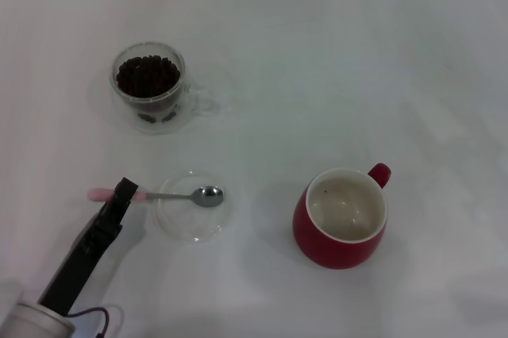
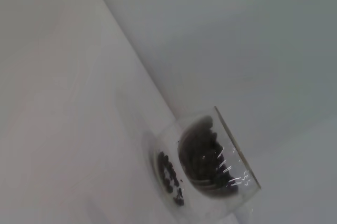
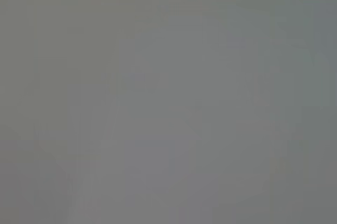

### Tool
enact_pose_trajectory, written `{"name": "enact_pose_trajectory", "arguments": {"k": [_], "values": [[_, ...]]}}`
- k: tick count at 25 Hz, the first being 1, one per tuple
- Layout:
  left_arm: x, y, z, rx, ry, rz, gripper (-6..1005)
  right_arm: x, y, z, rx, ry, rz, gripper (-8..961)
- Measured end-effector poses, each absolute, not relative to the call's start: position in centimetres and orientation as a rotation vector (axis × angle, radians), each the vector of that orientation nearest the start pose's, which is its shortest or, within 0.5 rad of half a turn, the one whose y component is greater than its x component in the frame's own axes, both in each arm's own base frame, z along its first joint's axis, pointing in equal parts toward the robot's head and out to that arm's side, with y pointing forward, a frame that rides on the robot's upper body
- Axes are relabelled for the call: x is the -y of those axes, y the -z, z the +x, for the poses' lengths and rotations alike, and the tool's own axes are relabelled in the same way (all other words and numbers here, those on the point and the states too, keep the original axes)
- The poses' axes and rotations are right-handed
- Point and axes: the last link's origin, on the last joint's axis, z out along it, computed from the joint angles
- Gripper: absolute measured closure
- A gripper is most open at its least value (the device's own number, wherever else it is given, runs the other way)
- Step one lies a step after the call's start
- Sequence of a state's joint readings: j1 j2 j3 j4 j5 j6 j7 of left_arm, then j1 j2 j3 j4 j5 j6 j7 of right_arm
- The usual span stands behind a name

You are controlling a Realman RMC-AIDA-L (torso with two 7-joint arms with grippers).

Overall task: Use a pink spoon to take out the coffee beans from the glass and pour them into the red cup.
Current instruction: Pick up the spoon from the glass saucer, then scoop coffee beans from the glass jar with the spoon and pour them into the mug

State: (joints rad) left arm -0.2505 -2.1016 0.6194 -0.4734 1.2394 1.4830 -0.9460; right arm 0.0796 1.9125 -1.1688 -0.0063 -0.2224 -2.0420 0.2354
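Head view shows the left gripper (image 1: 125,193) at the near left of the white table (image 1: 333,52), its dark tip over the pink handle of the pink spoon (image 1: 171,195). Whether the claw is clenched on the handle or released cannot be told from here. The spoon lies flat, its metal bowl resting on a clear saucer (image 1: 190,219) and its handle sticking out past the saucer's rim toward the left. Farther back on the left stands the glass (image 1: 149,88), upright and filled with coffee beans (image 1: 148,76). The red cup (image 1: 341,219) stands upright to the right of the saucer, well apart from it, its handle turned to the far right. The left wrist view catches the glass (image 2: 210,166) and its beans (image 2: 202,155). The right gripper is not visible in any view.
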Motion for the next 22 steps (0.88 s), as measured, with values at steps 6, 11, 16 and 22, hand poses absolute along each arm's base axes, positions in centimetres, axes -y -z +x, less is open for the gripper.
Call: {"name": "enact_pose_trajectory", "arguments": {"k": [6,11,16,22], "values": [[-16.1,10.1,-31.6,1.615,1.315,-1.551,875,-15.9,-12.2,37.1,0.003,-0.825,-1.306,194],[-15.9,8.4,-31.5,1.500,1.385,-1.624,875,-16.2,-11.6,36.8,0.008,-0.829,-1.298,194],[-16.2,5.7,-32.5,1.357,1.447,-1.678,874,-16.5,-10.8,36.4,0.015,-0.832,-1.288,193],[-19.5,1.6,-33.4,1.222,1.464,-1.850,874,-17.0,-9.3,35.5,0.019,-0.833,-1.272,193]]}}
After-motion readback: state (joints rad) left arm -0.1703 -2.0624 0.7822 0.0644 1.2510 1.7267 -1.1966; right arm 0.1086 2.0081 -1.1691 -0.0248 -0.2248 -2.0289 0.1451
